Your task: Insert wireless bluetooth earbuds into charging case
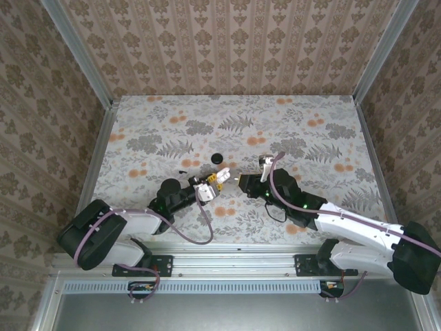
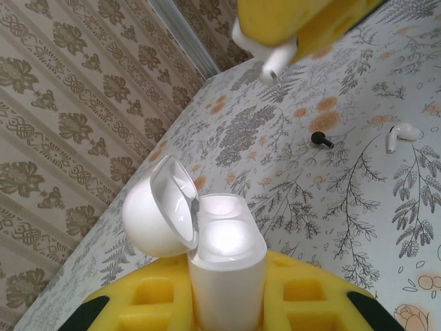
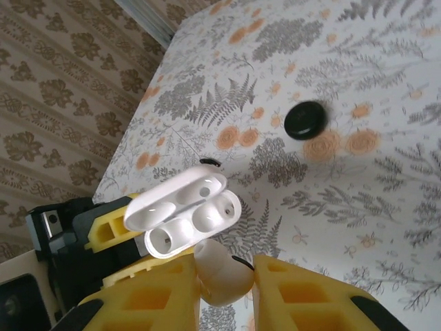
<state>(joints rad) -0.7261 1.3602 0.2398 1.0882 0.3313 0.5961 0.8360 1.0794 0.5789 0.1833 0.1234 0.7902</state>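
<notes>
Charging case (image 2: pixel 227 269), white and glossy, stands upright in the clenched left end effector (image 2: pixel 229 307), whose yellow fingers press its two sides. Its round lid is swung open toward 10 o'clock in the left wrist view. In the right wrist view the two sockets inside the case both look empty, and the open lid lies back toward 11 o'clock. The right end effector (image 3: pixel 226 293) is closed on an earbud (image 3: pixel 217 270), a small white piece pinched between its yellow fingers. It sits just at 5 o'clock of the open case, close to the rim but not inside a socket. In the left wrist view the same earbud hangs stem-down from the right fingers at 12 o'clock, above and beyond the case. A second earbud (image 2: pixel 400 133), also white, lies loose on the floral counter (image 1: pixel 310 131), out at 2 o'clock from the case in the left wrist view. A tiny black piece (image 2: pixel 320 140) lies near it on its 9 o'clock side. In the top view the two end effectors meet near the middle of the counter. A flat black disc (image 1: pixel 218 158) lies apart from them at 12 o'clock, untouched.
</notes>
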